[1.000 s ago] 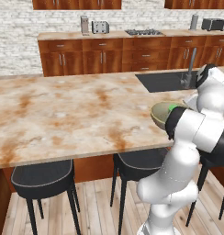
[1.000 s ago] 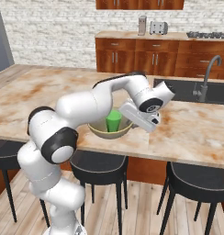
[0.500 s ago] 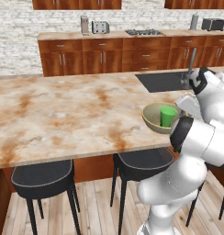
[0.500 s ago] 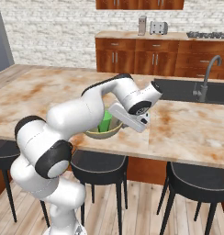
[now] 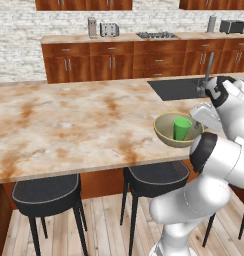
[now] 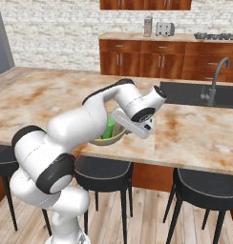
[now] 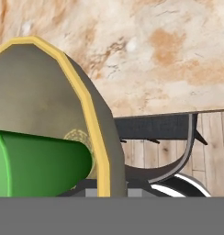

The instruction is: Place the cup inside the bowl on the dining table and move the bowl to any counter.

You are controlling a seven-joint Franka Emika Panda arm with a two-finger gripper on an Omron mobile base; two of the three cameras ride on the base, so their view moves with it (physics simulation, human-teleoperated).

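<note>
Pincer [image 7: 104,195] clenched on bowl [image 5: 166,134] rim; cup [image 5: 182,128] inside; hand view shows stool [image 7: 178,170] below.

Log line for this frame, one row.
phase: carrying bowl | cup: inside bowl | gripper: shut on bowl rim | bowl: lifted above dining table edge

The green cup [image 7: 40,163] stood inside the yellow-rimmed olive bowl [image 7: 36,92] at nine o'clock, marbled dining table [image 7: 169,55] top behind it, a black stool [image 7: 155,126] at four o'clock.
</note>
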